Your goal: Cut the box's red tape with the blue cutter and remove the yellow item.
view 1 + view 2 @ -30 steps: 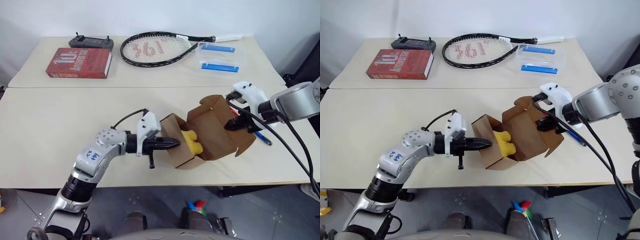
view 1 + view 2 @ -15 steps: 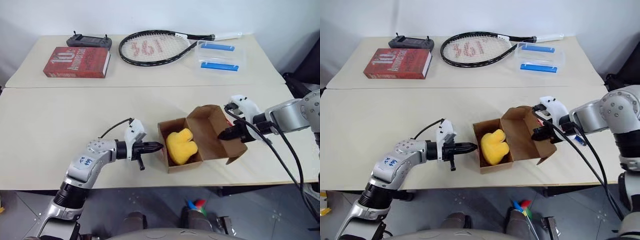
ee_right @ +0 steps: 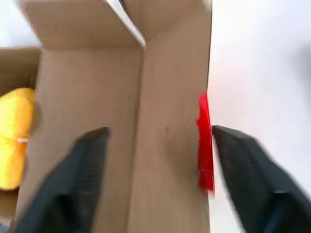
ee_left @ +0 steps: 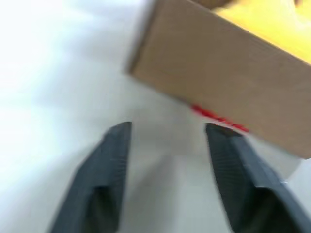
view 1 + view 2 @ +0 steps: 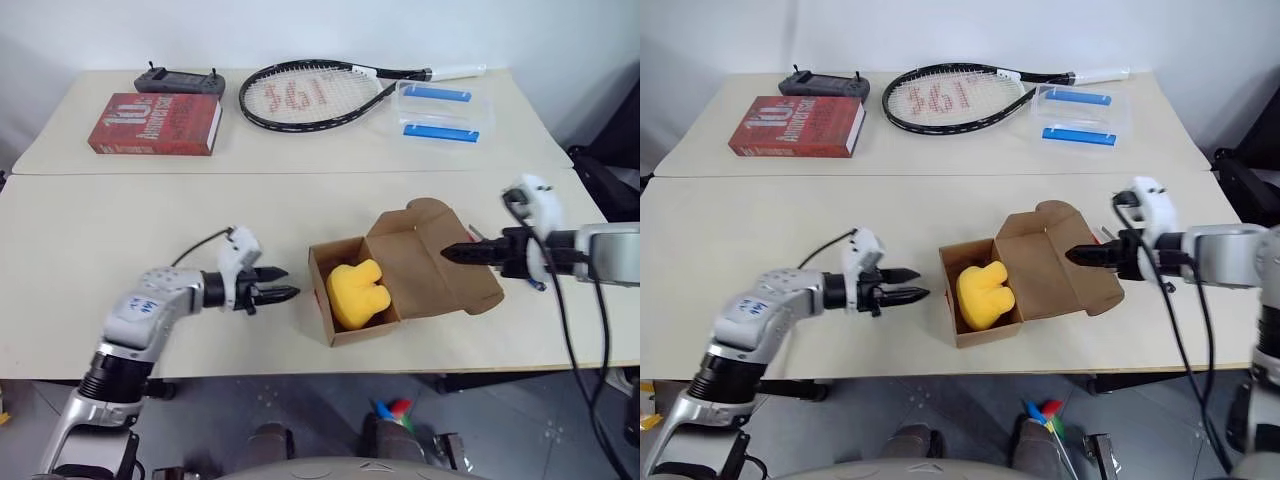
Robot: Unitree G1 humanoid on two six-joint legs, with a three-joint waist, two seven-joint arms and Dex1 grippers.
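Note:
The brown box (image 5: 437,285) lies open on the near table, its lid flap folded back to the right. The yellow item (image 5: 357,293) sits inside it. A strip of red tape (image 3: 205,145) clings to the lid's edge, and more red tape (image 4: 218,118) shows under the box's left wall. My left gripper (image 5: 280,283) is open just left of the box, pointing at it, with nothing between its fingers. My right gripper (image 5: 452,254) hovers over the lid, open, its fingers (image 3: 243,160) spread either side of the flap. A bit of the blue cutter (image 5: 537,285) shows on the table behind my right wrist.
On the far table lie a red book (image 5: 155,125), a black remote (image 5: 180,82), a tennis racket (image 5: 310,95) and clear containers with blue strips (image 5: 440,115). A seam (image 5: 200,173) separates the two tables. The near table's front edge runs just below the box.
The box, held tilted up between both shut grippers a second ago, now rests on the table. Both grippers have opened, and the left has drawn away leftward.

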